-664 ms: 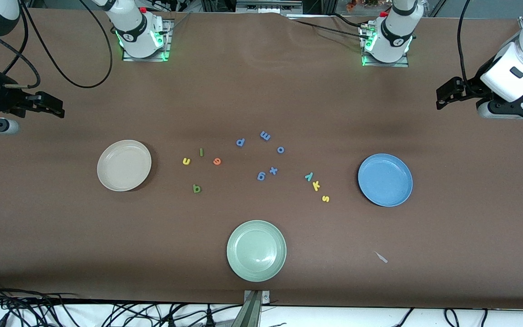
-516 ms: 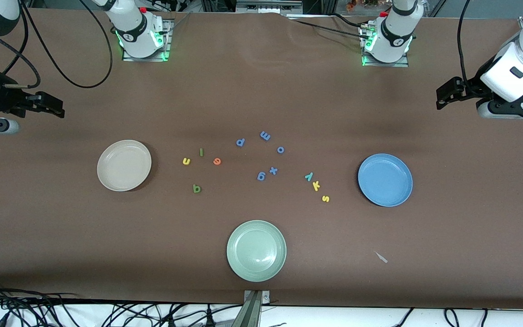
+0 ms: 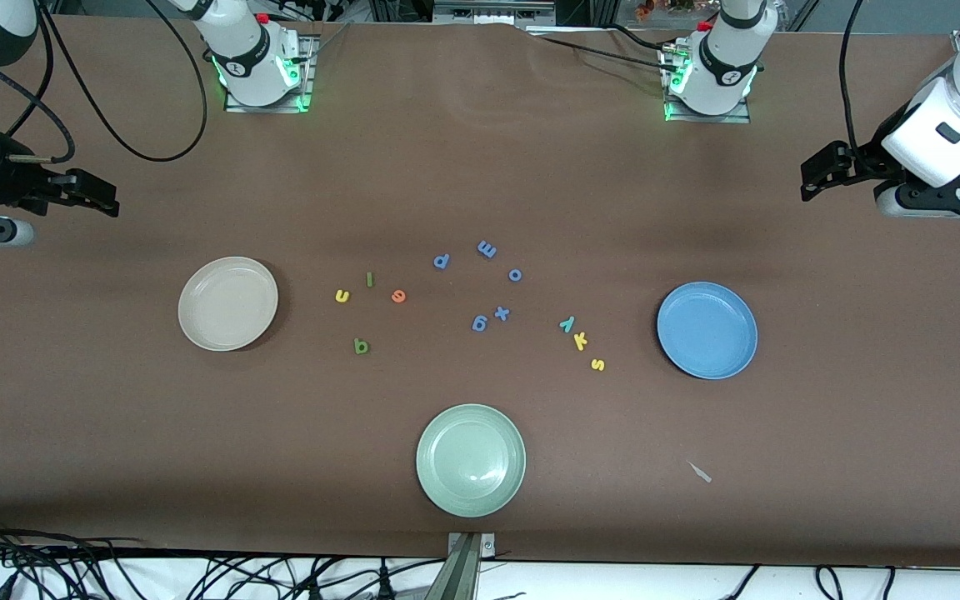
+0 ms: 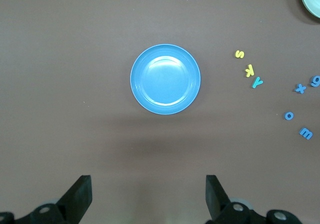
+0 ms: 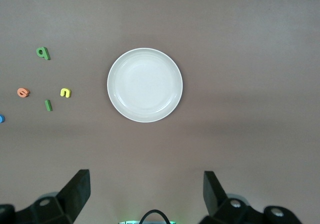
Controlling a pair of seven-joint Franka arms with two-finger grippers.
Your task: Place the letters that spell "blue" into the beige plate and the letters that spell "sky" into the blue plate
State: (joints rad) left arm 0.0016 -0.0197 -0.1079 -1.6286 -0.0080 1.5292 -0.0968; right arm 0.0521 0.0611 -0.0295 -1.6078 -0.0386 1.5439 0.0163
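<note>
The beige plate [image 3: 227, 303] [image 5: 145, 84] lies toward the right arm's end. Beside it are the yellow u [image 3: 342, 296], green l [image 3: 369, 279], orange e [image 3: 398, 296] and green b [image 3: 361, 346]. The blue plate [image 3: 707, 330] [image 4: 165, 79] lies toward the left arm's end, with the teal y [image 3: 567, 324], yellow k [image 3: 581, 340] and yellow s [image 3: 597, 364] beside it. Both plates are bare. My right gripper [image 3: 109, 198] [image 5: 145, 191] hangs open and empty over bare table by its end. My left gripper [image 3: 807, 182] [image 4: 148, 194] does the same at its own end.
A pale green plate [image 3: 470, 460] sits nearest the front camera. Several all-blue letters [image 3: 501, 313] are scattered mid-table between the two letter groups. A small pale scrap [image 3: 700, 472] lies nearer the camera than the blue plate. The arm bases [image 3: 259, 71] stand at the table's top edge.
</note>
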